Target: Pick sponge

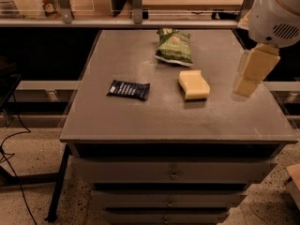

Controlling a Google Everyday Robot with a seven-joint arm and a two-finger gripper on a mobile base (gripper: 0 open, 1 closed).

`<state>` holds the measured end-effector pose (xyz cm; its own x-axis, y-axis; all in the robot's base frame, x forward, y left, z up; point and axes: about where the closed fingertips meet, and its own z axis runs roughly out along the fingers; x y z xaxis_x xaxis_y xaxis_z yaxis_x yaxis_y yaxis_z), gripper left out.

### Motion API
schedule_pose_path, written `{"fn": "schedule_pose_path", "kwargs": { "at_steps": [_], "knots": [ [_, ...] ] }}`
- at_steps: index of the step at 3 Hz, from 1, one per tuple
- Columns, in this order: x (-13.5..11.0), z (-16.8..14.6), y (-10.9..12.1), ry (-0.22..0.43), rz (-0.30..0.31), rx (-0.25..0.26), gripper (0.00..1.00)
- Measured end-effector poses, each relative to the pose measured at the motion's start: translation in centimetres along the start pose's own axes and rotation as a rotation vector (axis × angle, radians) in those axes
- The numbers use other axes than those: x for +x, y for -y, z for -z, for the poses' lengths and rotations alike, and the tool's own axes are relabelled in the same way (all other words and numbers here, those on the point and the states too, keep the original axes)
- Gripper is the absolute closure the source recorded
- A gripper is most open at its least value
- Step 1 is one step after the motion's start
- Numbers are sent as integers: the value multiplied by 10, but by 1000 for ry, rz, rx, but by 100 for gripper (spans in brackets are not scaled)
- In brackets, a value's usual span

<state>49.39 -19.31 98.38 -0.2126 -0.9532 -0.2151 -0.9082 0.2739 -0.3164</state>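
Camera view: blocky pincer [243, 90] near thick foam sponge [194, 84]

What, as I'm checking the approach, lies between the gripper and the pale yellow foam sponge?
Nothing visible. The gripper hangs right of the pale yellow foam sponge, only bare grey tabletop between them. The green crinkled chip bag lies behind the sponge, off that line.

Bare tabletop [140, 118] lies between the gripper [243, 92] at right and the sponge [194, 84], chip bag [174, 46] behind.

Hand [244, 92] right of sponge [194, 84], arm cropped.
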Motion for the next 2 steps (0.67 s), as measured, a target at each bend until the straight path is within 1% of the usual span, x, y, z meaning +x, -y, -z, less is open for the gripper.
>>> {"fn": "schedule_pose_path", "kwargs": {
  "at_steps": [1,2],
  "knots": [
    [-2,-53,31,30,-58,-15,0],
    [-6,-113,55,87,-104,-44,0]
  ]
}}
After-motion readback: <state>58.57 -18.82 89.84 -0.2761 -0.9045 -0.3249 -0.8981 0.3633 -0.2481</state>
